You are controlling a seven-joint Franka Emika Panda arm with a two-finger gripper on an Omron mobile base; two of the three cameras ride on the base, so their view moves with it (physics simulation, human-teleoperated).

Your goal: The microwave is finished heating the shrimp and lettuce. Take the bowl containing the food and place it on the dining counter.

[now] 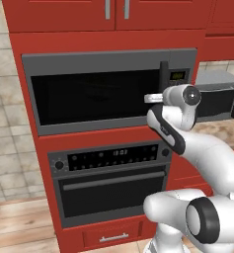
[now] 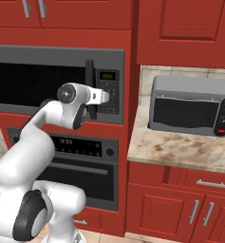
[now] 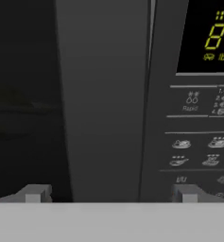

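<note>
The wide grey built-in microwave (image 1: 98, 94) (image 2: 33, 83) has its dark glass door closed. Its black bar handle (image 1: 164, 74) (image 2: 89, 71) stands upright beside the button panel with the green display (image 3: 208, 33). My gripper (image 3: 111, 194) (image 2: 92, 112) is right at the lower part of the handle (image 3: 104, 94). It is open, with one fingertip on each side of the bar and a gap on both sides. The bowl, shrimp and lettuce are hidden behind the dark door. The dining counter is out of view.
A black-fronted oven (image 1: 111, 183) sits below the microwave, and red cabinets (image 1: 113, 12) hang above. To the right, a smaller grey toaster oven stands on a marble-look counter (image 2: 180, 147) over red drawers.
</note>
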